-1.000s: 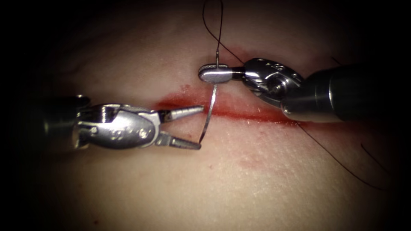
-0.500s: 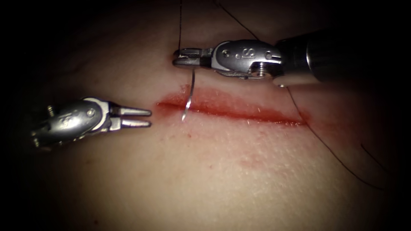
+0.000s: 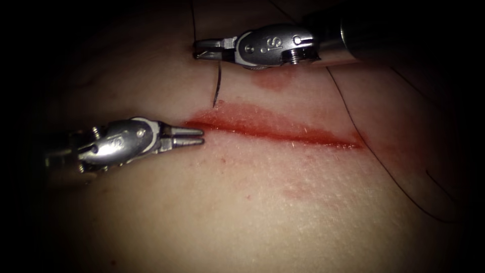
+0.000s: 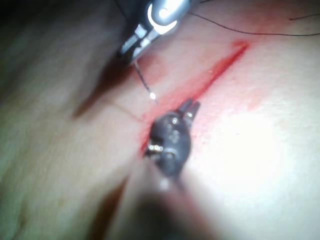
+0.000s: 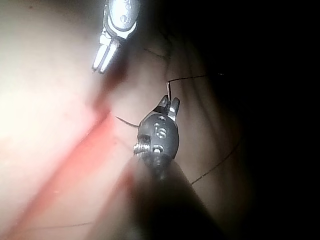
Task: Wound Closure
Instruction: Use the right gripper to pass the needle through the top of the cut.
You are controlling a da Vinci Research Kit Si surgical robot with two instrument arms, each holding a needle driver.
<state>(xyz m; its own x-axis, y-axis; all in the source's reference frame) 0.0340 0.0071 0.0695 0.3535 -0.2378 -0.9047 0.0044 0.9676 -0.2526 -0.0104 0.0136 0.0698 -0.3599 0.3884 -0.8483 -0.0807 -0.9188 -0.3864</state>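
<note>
Left tool: steel needle driver of the left arm [image 3: 194, 137] at the left end of the cut – jaws slightly parted, holding nothing.
Cut: long red slit [image 3: 275, 130] across the pale pork-belly tissue [image 3: 283, 212], wet with red fluid.
Needle: thin curved steel needle [image 3: 217, 90] clear of the tissue, hanging tip-down above the cut's left end.
Right tool: steel needle driver of the right arm [image 3: 204, 50] – jaws clamped on the needle near its thread end.
Thread: fine black thread [image 3: 348, 114] trailing rightwards across the tissue.
</note>
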